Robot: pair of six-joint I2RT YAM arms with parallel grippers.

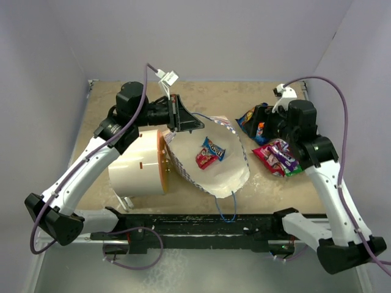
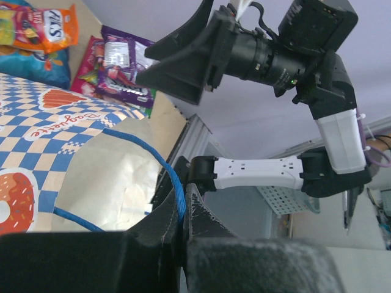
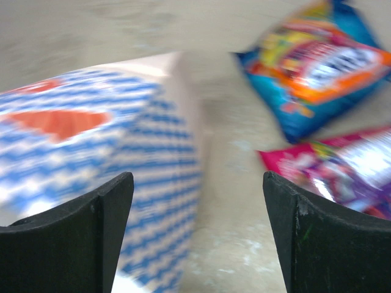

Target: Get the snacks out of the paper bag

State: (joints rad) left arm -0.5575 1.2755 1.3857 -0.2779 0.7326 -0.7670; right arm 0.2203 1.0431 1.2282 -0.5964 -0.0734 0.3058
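1. The left gripper (image 2: 181, 198) is clenched on the blue cord handle (image 2: 160, 160) of the paper bag (image 1: 229, 174). The cord is pinched between its fingertips, and the grip holds the far-left edge of the bag's mouth up.
2. The right gripper (image 3: 197, 183) is released, its jaws wide apart with nothing between them. It hangs over the table (image 1: 263, 189), between the bag's checkered right side and the loose packets.
3. The bag lies in the middle of the table with its mouth gaping. The white inside shows, and the outside has blue-and-white checks and orange marks. A second cord trails off its near edge.
4. Done so far: a blue-and-orange packet (image 1: 252, 119) lies at the far right. Just nearer is a pile of pink, purple and green packets (image 1: 278, 157). All of them are on the table to the right of the bag.
5. Left to do: a red packet (image 1: 204, 160) and a blue-and-white packet (image 1: 214, 147) lie touching inside the bag. I judge the task to be more than half done.
6. A white cylinder (image 1: 137, 162) lies just left of the bag.
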